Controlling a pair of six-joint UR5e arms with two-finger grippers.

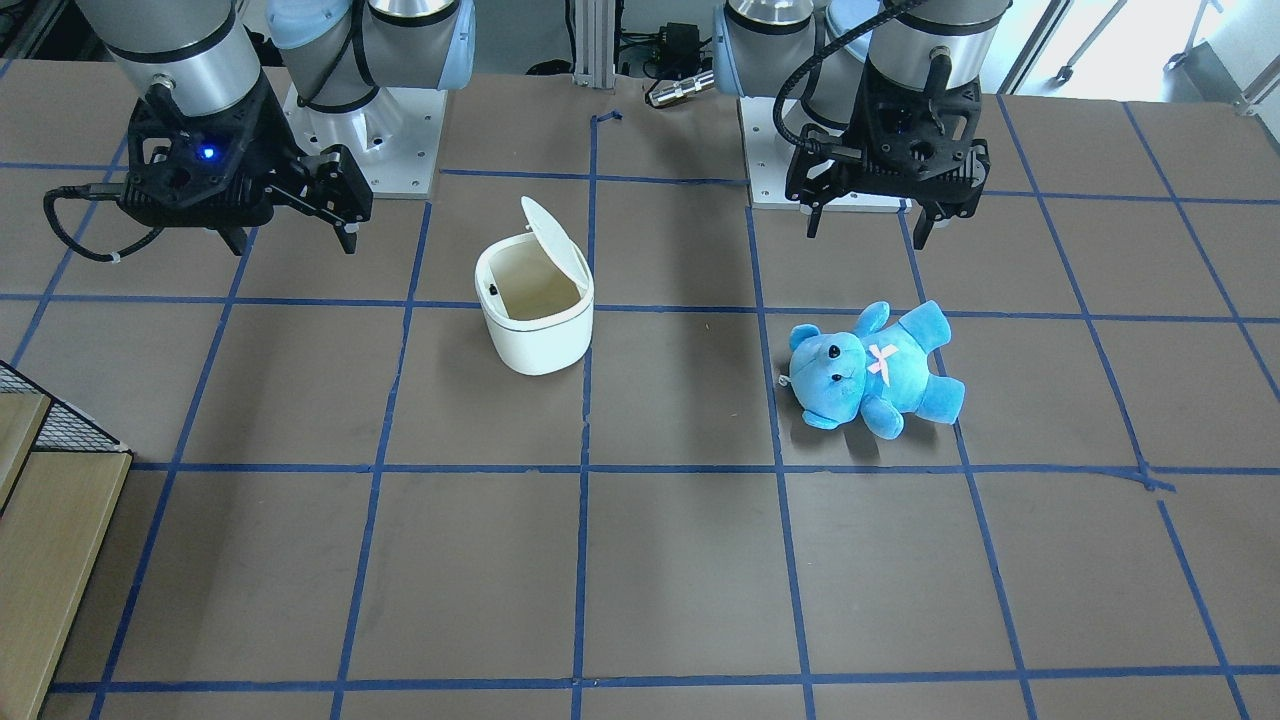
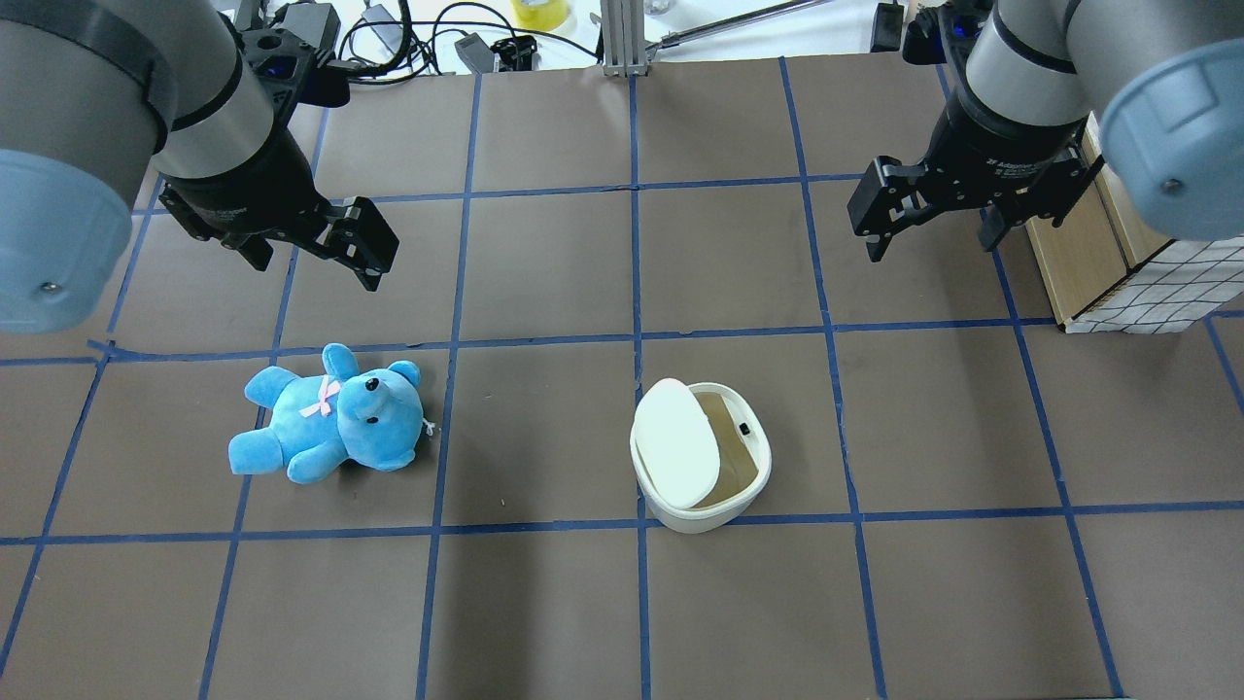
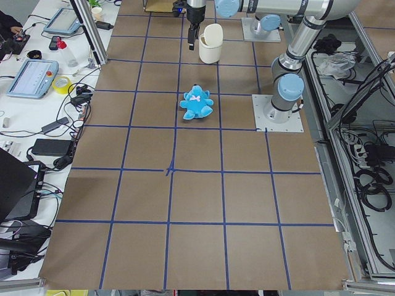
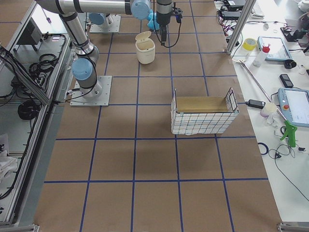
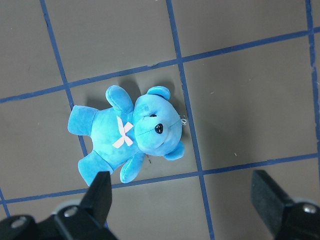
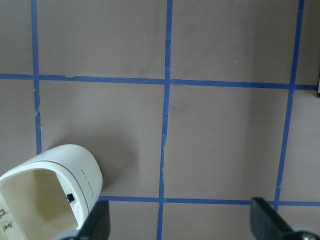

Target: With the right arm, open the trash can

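Note:
The white trash can point(image 1: 535, 340) stands on the table with its lid point(image 1: 550, 232) flipped up and its inside showing. It also shows in the overhead view point(image 2: 750, 484) and at the lower left of the right wrist view point(image 6: 75, 170). My right gripper point(image 1: 290, 240), with the blue light, hangs open and empty above the table, off to the side of the can and apart from it; it also shows in the overhead view point(image 2: 931, 238). My left gripper point(image 1: 866, 230) is open and empty above the blue teddy bear point(image 1: 870, 365).
The teddy bear point(image 2: 330, 418) lies on its back on the robot's left half of the table. A wire basket with a wooden bottom point(image 2: 1118, 262) stands on the table's right half, near the right arm. Blue tape lines grid the brown tabletop.

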